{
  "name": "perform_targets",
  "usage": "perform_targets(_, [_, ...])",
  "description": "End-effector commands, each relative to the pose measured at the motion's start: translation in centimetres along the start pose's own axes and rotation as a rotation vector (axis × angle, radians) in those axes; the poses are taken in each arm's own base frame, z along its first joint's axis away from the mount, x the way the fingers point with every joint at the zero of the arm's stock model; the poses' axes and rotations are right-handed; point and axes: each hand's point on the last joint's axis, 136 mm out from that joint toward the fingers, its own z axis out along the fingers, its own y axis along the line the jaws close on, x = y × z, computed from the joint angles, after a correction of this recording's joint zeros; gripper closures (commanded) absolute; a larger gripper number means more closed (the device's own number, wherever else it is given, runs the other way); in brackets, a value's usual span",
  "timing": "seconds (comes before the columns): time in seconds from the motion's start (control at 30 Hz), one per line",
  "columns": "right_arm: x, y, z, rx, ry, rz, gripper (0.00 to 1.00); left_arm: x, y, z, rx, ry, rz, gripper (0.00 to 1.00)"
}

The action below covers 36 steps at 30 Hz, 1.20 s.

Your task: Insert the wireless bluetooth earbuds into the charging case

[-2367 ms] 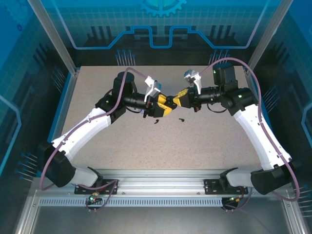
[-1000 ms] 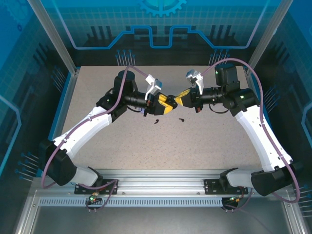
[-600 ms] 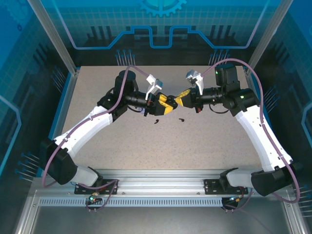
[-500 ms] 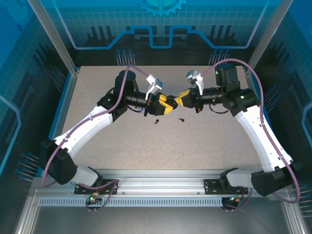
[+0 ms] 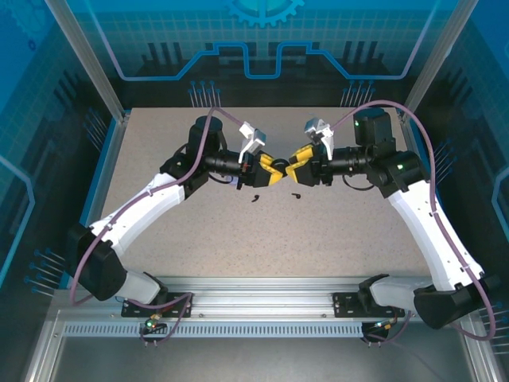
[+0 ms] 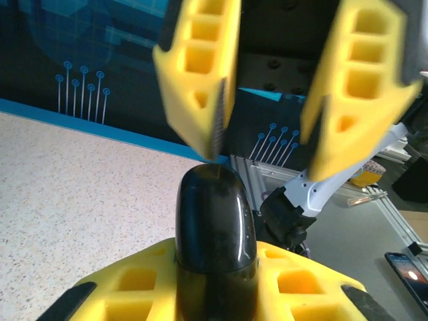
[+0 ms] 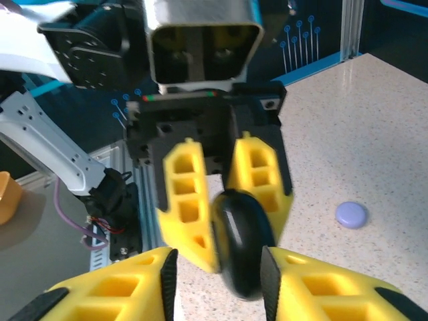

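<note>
NEAR: both wireless bluetooth earbuds (image 5: 256, 197) lie loose on the table (image 5: 318, 239) | MID: charging case (image 6: 215, 227) pinched aloft by left gripper (image 5: 273, 169) | FAR: right gripper (image 6: 264, 157) spread just off its top (no contact) | STEP: opening the case, I reckon | NEXT: right closes squarely on the lid half

The count is standing at one worktop (image 5: 199, 255); two white arms (image 5: 151, 203) (image 5: 421, 207), each ending in one yellow-fingered end effector, namely the left end effector (image 5: 274, 169) and the right end effector (image 5: 293, 165); one black charging case (image 6: 215, 227); two black wireless bluetooth earbuds (image 5: 255, 197) (image 5: 296, 193); and one small lilac disc (image 7: 351, 214).
</note>
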Motion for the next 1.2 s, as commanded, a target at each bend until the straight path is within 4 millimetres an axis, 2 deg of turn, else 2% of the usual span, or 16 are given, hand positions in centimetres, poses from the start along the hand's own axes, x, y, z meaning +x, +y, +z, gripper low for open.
perform_targets(0.0, [0.1, 0.7, -0.1, -0.012, -0.006, 0.005, 0.55, 0.6, 1.2, 0.1, -0.029, -0.006, 0.024, 1.0])
perform_targets(0.1, [-0.1, 0.2, -0.5, 0.029, -0.02, 0.004, 0.51, 0.9, 1.7, 0.1, -0.032, -0.013, 0.008, 1.0])
perform_targets(0.2, [0.4, 0.6, -0.5, 0.001, -0.007, 0.005, 0.49, 1.0, 1.6, 0.2, -0.023, -0.013, 0.005, 1.0])
perform_targets(0.27, [0.6, 1.2, -0.4, -0.038, 0.009, 0.004, 0.46, 0.9, 0.9, 0.1, 0.018, -0.014, 0.024, 0.99])
perform_targets(0.7, [1.5, 1.2, 0.7, -0.086, 0.063, 0.017, 0.41, 0.2, -3.8, -0.4, 0.201, 0.006, 0.137, 0.97])
perform_targets(1.03, [2.0, 1.4, 1.3, -0.087, 0.102, 0.008, 0.39, -0.5, -4.6, -0.4, 0.215, 0.009, 0.142, 0.96])
perform_targets(1.17, [2.2, 0.6, 1.6, -0.05, 0.118, 0.014, 0.39, -0.6, -4.9, -0.3, 0.217, 0.009, 0.146, 0.95])
